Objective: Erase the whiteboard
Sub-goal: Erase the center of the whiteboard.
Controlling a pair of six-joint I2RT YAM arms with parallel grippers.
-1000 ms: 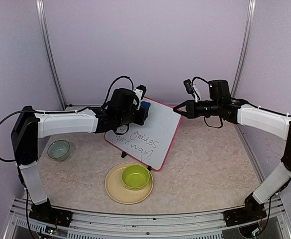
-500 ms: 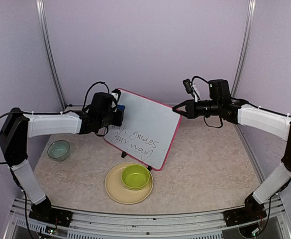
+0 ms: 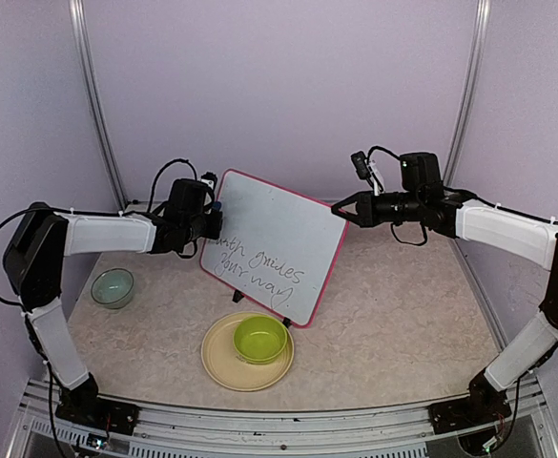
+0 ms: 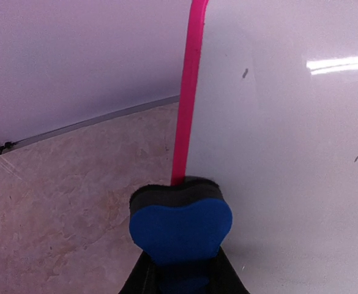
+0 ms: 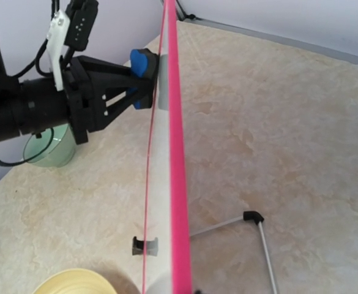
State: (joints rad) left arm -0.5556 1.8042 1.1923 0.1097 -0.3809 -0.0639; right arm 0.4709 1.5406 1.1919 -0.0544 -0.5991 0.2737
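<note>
The whiteboard [image 3: 293, 229] stands tilted on its feet at the table's middle, pink-framed, with dark handwriting [image 3: 259, 268] across its lower half. My left gripper [image 3: 215, 219] is shut on a blue eraser [image 4: 180, 226], whose black felt [image 4: 175, 191] presses against the board's left pink edge [image 4: 188, 92]. My right gripper [image 3: 340, 211] is shut on the board's upper right corner. In the right wrist view the pink frame [image 5: 175, 153] runs edge-on down the middle, the eraser [image 5: 143, 68] sits at its far end, and my own fingers do not show.
A yellow plate [image 3: 217, 367] with a green bowl [image 3: 260, 339] in it lies just in front of the board. A pale green bowl [image 3: 113, 287] sits at the left. The board's wire stand with a black foot [image 5: 254, 215] reaches out behind it.
My left gripper has swept the eraser leftward across the board's upper part to its left edge, uncovering the start of the handwriting. The right arm has held still.
</note>
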